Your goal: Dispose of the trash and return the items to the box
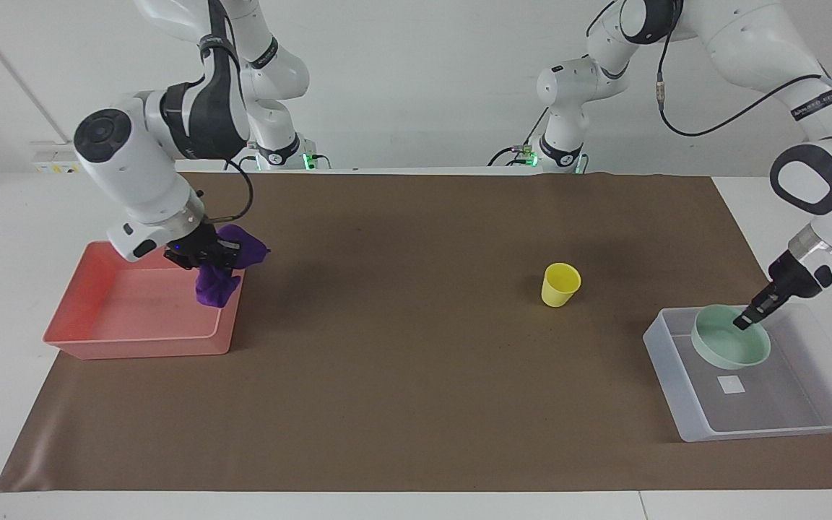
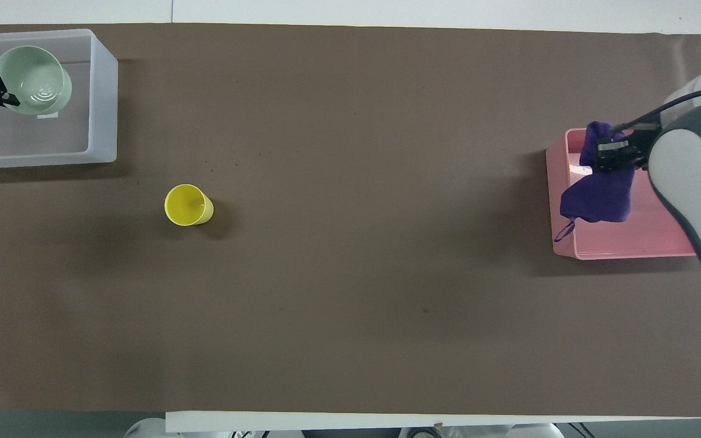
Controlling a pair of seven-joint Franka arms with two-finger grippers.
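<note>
My right gripper [image 1: 203,258] is shut on the purple cloth [image 1: 218,286], which hangs in the air over the pink tray's [image 1: 134,341] edge nearest the table's middle. The overhead view shows the same gripper [image 2: 615,155], cloth [image 2: 599,199] and tray [image 2: 630,248]. My left gripper [image 1: 745,322] is shut on the rim of the mint-green bowl [image 1: 725,348] and holds it over the clear box [image 1: 676,393], within its walls. In the overhead view the bowl [image 2: 34,79] covers part of the box's [image 2: 102,97] white sticker. The yellow cup [image 1: 559,284] stands upright on the mat.
A brown mat [image 1: 416,404] covers the table. The pink tray sits at the right arm's end and the clear box at the left arm's end. The cup [image 2: 187,205] stands nearer to the robots than the box, toward the table's middle.
</note>
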